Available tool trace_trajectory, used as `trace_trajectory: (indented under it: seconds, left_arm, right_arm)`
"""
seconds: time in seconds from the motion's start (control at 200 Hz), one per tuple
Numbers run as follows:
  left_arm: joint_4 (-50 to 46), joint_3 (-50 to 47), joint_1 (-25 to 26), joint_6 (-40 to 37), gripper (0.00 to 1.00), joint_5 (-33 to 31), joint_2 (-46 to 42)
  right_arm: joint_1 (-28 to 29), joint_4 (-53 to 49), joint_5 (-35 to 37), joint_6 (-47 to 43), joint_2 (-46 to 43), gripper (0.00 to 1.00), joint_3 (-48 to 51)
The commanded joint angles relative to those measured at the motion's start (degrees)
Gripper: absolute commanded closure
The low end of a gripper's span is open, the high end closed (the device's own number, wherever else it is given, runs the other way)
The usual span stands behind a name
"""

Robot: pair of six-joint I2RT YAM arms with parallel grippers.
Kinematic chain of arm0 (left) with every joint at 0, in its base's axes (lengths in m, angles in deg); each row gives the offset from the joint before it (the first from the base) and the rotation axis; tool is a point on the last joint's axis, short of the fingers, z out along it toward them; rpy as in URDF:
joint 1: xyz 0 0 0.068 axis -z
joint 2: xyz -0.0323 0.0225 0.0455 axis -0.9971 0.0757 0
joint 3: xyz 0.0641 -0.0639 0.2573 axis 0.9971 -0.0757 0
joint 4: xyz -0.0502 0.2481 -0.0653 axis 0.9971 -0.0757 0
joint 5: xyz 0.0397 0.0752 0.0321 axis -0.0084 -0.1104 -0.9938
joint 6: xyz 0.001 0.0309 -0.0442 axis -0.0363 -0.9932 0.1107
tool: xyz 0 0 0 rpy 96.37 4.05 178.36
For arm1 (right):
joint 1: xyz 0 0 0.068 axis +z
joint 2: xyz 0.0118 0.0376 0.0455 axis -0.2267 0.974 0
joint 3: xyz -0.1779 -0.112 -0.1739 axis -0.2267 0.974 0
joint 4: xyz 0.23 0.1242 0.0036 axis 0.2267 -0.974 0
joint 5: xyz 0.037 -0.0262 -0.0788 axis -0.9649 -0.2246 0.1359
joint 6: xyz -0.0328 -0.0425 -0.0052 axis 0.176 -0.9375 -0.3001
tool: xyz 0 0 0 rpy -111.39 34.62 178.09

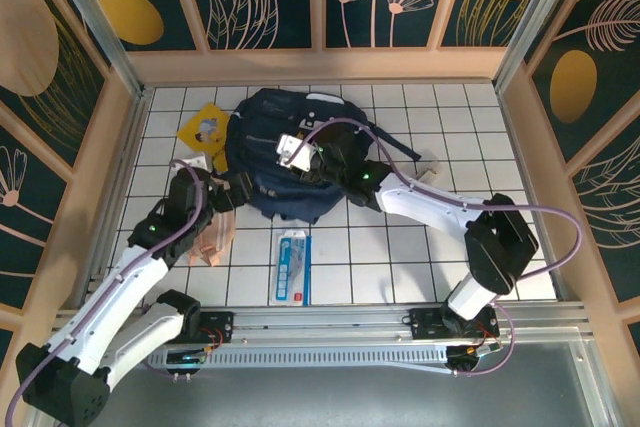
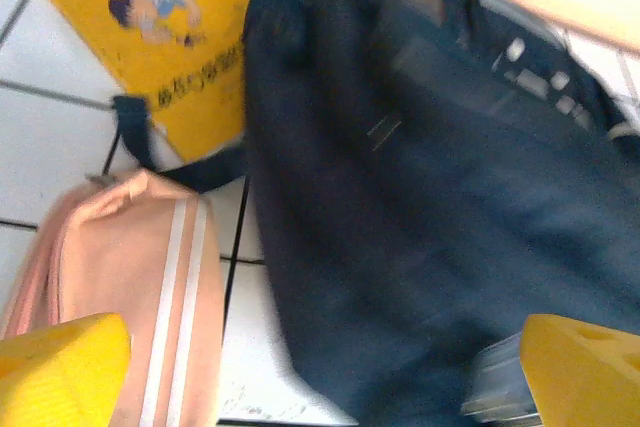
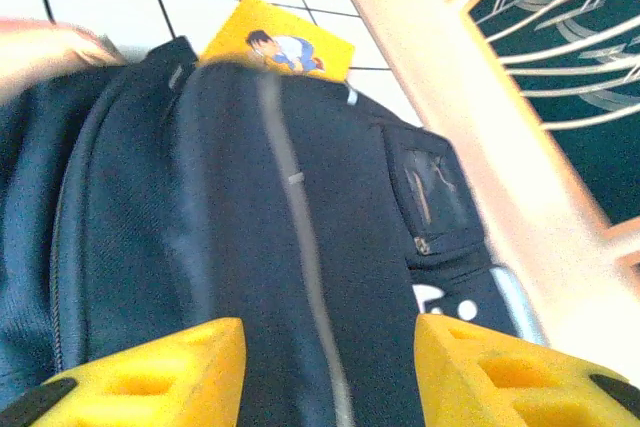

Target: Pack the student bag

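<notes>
Right wrist view puts the student bag (image 3: 300,197) beneath your right gripper (image 3: 328,347), released and empty. Your left gripper (image 2: 320,347), spread wide, hovers over its edge by the pink pouch (image 2: 130,247). Pouch, yellow book (image 2: 170,37) and blue-white box (image 1: 292,267) lie outside, so packing seems barely begun; bare desk (image 1: 400,257) lies free to your right gripper's right.

The table (image 1: 450,127) is a white tiled surface with dark grid lines, fenced by pale wooden rails (image 1: 315,65) on 3 sides. The student bag (image 1: 270,162), navy blue, lies flat on the far middle of the tiles. A yellow booklet (image 1: 205,127) with a cartoon figure lies at the bag's left, touching it, with a dark strap across its near edge. A pink pouch (image 1: 214,235) with pale stripes lies just beside the bag's near-left corner. 1 long white-and-blue box (image 1: 292,267) lies apart from the bag, nearer the front edge, pointing lengthwise toward it.
</notes>
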State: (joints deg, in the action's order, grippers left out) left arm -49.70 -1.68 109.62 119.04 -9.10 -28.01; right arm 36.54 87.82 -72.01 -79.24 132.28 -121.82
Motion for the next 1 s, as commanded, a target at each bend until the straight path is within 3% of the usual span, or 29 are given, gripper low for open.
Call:
trace_trajectory:
  seconds: [0.0, 0.065, 0.11, 0.19, 0.235, 0.335, 0.475, 0.606, 0.811, 0.991]
  left_arm:
    - [-12.32, 6.65, -0.05, -0.51, 0.01, -1.55, 0.95]
    - [-14.8, 8.71, -0.06, -2.25, 0.01, -1.34, 1.13]
    - [-13.38, 8.72, -0.06, -4.53, 0.01, 2.83, 1.25]
    - [-5.99, 7.35, 0.38, -6.52, 0.01, 14.59, 2.77]
    - [-2.09, 6.94, 2.59, -6.45, 0.01, 16.82, 4.5]
    - [3.14, 8.68, 12.03, -8.93, 0.01, 9.27, 9.76]
    - [3.57, 14.64, 17.07, -12.43, 0.01, 6.65, 21.42]
    - [4.3, 17.65, 20.35, -13.03, 0.01, 1.24, 30.37]
    - [11.27, 21.85, 23.73, -8.49, 0.01, 0.03, 40.88]
    - [4.36, 32.0, 27.47, -4.63, 0.01, -9.93, 53.38]
  right_arm:
    - [-0.14, -2.81, -3.14, 13.11, -5.5, 0.49, 0.23]
    - [-1.47, -2.92, -0.94, 18.12, -9.21, 0.4, 1.85]
    - [-3.88, -3.83, 0.33, 23.98, -12.08, 0.3, 2.72]
    - [-10.32, -4.99, 1.68, 34.02, -16.09, 0.26, 4.99]
    - [-15.09, -5.88, 0.88, 40.06, -17.59, 0.26, 6.92]
    - [-25.62, -8.82, -5.9, 52.59, -18.4, 0.26, 10.52]
    - [-36.22, -14.95, -15.55, 62.88, -13.45, 0.29, 11.37]
    - [-37.18, -13.24, -15.42, 61.6, -12.16, 0.29, 14.28]
    - [-37.22, -10.71, -15.36, 61.82, -9.96, 0.29, 16.18]
    - [-37.26, -8.68, -14.07, 62.58, -8.92, 0.29, 16.85]
